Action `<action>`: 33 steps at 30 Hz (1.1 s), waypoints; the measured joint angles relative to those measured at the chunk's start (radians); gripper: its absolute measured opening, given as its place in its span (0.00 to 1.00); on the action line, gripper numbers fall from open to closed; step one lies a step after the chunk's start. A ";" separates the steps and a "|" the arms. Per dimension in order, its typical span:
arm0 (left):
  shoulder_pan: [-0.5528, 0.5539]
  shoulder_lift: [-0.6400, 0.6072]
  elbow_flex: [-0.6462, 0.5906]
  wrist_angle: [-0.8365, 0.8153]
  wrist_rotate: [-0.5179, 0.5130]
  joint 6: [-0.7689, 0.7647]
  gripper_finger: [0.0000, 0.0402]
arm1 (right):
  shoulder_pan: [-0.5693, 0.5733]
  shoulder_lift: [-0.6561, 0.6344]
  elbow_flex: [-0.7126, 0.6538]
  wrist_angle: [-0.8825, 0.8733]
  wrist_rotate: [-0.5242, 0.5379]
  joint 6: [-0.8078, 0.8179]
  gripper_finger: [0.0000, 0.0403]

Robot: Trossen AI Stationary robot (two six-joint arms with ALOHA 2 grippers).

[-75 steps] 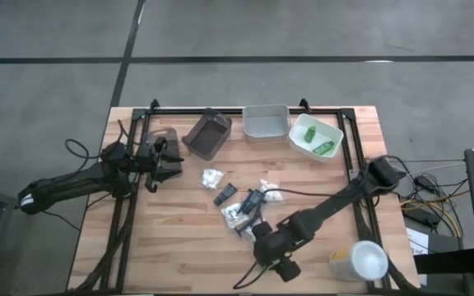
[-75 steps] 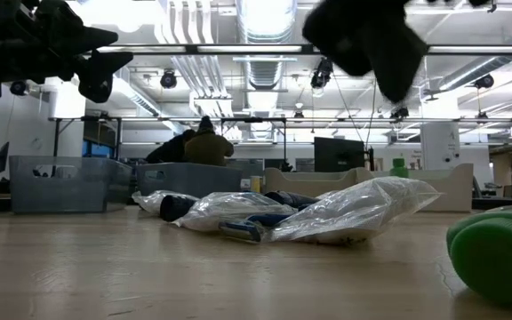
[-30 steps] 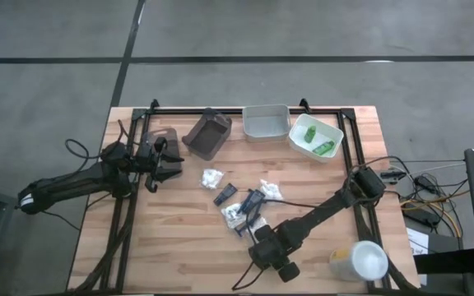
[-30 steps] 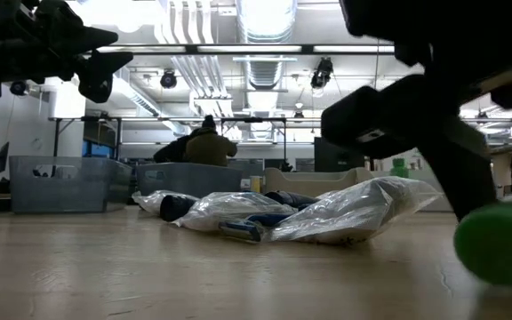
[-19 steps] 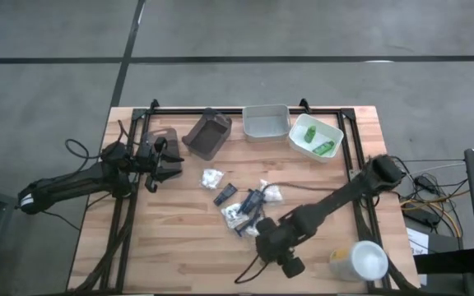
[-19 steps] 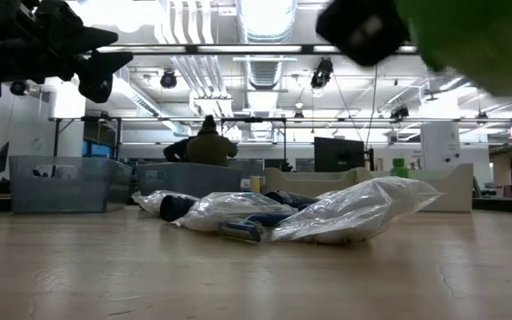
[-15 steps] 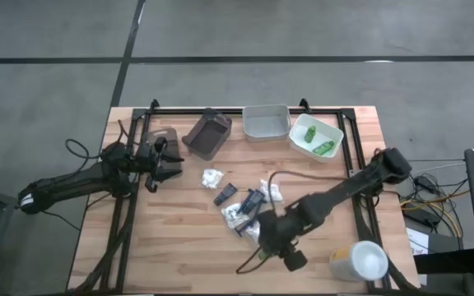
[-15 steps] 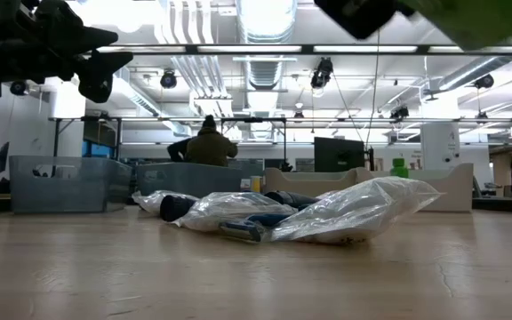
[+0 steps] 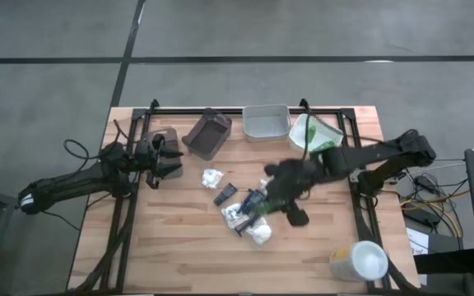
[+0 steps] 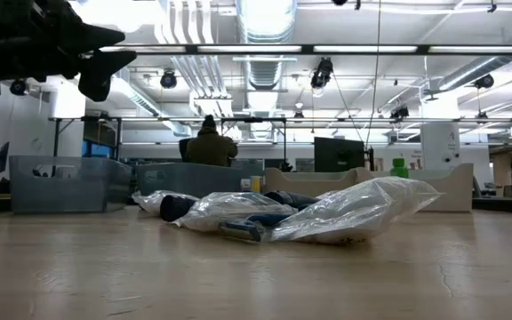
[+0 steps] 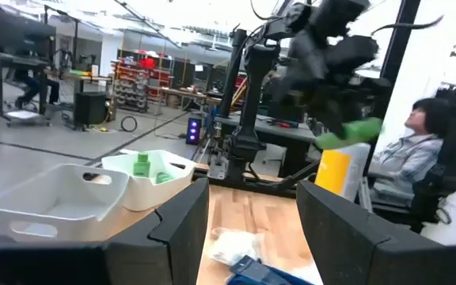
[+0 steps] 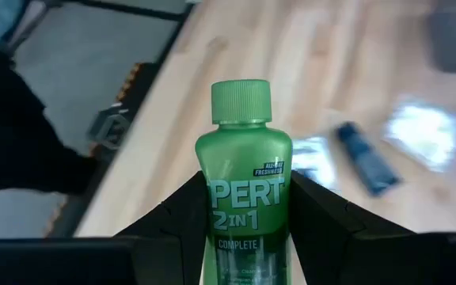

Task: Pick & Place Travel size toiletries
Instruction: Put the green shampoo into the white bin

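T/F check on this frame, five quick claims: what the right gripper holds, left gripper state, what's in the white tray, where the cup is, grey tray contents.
1. The right gripper holds a green bottle. True.
2. The left gripper is clamped on a packet. False: it is open and holds nothing.
3. The white tray already has green bottles in it. True.
4. The big white cup stands inside the brown tray. False: it stands near the table's front right corner.
5. The grey tray holds dark tubes. False: nothing shows in it.
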 joint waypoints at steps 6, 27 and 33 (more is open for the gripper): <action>0.000 0.007 0.000 0.064 -0.075 -0.179 0.49 | -0.173 -0.037 0.000 -0.007 0.000 -0.072 0.35; -0.010 0.679 0.865 -0.599 -0.137 0.102 0.49 | -0.426 -0.032 -0.002 0.140 0.002 -0.100 0.35; -0.027 0.905 1.155 -0.761 0.027 0.571 0.49 | -0.431 -0.001 -0.004 0.160 -0.001 -0.135 0.36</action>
